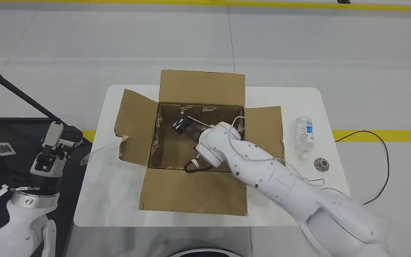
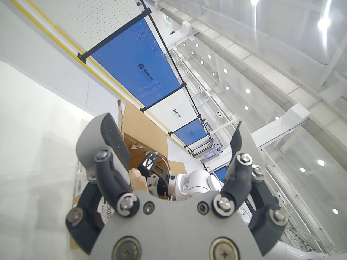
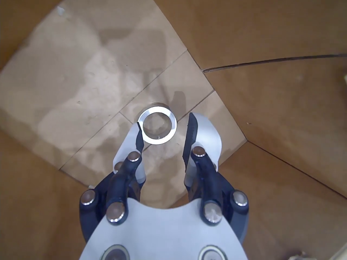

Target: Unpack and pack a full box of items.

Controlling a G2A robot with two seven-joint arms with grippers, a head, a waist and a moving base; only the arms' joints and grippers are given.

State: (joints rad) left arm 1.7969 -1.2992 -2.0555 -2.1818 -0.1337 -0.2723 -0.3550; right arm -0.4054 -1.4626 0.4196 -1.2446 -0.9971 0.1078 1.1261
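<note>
one metal ring (image 3: 157, 125) lies flat on floor of open cardboard box (image 1: 202, 87) at middle of desk (image 1: 295, 96). right gripper (image 3: 165, 124) down inside box, fingers apart, ring between its tips, not clamped. left gripper (image 2: 173, 125) off desk's left edge, fingers spread wide, holding nothing. water bottle (image 1: 303, 136) lies right of box, small round piece (image 1: 322, 164) near it.

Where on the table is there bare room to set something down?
Bare: the table at its near left corner beside the box, and at its far right corner beyond the bottle. Crowded: inside the box, where the right gripper, open, sits at the ring.
</note>
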